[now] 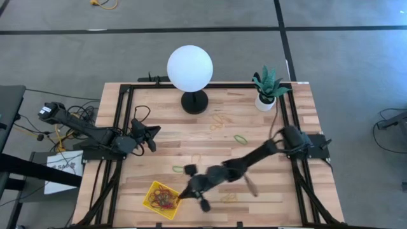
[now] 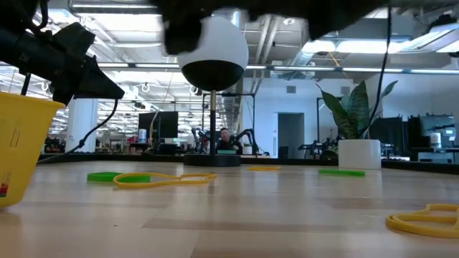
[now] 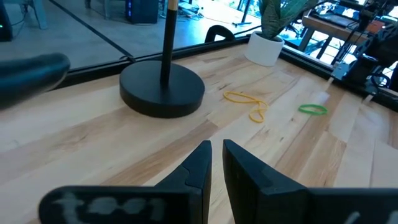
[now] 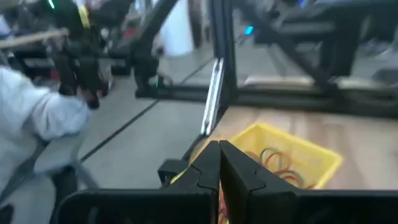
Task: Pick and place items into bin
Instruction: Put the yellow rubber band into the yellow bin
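Observation:
The yellow bin (image 1: 162, 198) sits near the table's near-left corner and holds red and other bands (image 1: 166, 200). It also shows in the right wrist view (image 4: 292, 155) and in the low view (image 2: 18, 143). My right gripper (image 1: 183, 193) (image 4: 219, 158) is shut and hovers at the bin's right rim; no band shows between its fingers. Loose bands lie flat on the wood: yellow ones (image 1: 219, 121) (image 1: 229, 198), green ones (image 1: 240, 138) (image 1: 178, 169). My left gripper (image 1: 152, 131) (image 3: 216, 155) is shut and waits at the left, pointing toward the lamp.
A lamp with a white globe (image 1: 189, 68) and a black base (image 1: 194, 102) stands at the far middle. A white plant pot (image 1: 265, 102) stands at the far right. A black frame (image 1: 121, 127) runs along the table's edges. Bare wood lies between the arms.

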`<state>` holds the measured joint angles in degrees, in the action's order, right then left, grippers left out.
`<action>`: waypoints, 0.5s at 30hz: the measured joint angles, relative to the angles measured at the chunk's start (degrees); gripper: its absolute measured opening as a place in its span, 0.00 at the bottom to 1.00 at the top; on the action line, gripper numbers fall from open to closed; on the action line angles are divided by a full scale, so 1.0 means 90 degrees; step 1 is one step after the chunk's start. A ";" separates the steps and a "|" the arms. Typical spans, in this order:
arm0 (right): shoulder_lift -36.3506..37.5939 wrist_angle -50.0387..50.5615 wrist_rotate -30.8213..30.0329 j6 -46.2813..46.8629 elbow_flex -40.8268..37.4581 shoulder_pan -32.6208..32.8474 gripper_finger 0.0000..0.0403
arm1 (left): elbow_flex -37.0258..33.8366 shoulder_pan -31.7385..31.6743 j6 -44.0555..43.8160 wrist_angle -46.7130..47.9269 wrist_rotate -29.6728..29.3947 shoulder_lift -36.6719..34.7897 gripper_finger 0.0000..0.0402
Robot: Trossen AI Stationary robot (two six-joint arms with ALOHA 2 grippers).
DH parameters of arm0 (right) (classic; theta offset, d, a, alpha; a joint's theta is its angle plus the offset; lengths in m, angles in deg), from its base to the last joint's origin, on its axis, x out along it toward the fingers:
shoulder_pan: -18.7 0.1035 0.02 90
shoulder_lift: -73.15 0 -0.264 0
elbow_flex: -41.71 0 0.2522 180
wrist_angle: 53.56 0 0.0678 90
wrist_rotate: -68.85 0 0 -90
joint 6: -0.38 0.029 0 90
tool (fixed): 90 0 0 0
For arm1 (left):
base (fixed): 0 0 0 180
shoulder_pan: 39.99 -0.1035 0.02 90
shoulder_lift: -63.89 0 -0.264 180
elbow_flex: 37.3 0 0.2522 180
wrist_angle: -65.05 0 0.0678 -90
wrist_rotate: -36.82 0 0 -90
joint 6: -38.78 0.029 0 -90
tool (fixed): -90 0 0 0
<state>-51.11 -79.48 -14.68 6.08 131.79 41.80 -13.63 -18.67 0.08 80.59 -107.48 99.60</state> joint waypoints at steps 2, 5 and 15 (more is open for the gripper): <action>-0.0427 0.0600 0.0348 0.0113 0.0704 -0.0092 0.00 | 0.0000 0.0000 -0.0002 0.0002 0.0016 0.0000 0.07; -0.0895 0.1583 0.0450 0.0245 0.1597 -0.0184 0.00 | 0.0000 0.0000 -0.0005 0.0002 0.0160 0.0000 0.07; -0.1519 0.3395 0.0434 -0.0186 0.3269 -0.0177 0.13 | 0.0000 0.0000 -0.0014 0.0005 0.0493 0.0000 0.07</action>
<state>-64.77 -48.92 -10.78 4.41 161.22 40.20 -13.63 -18.67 -0.05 80.63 -103.04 99.60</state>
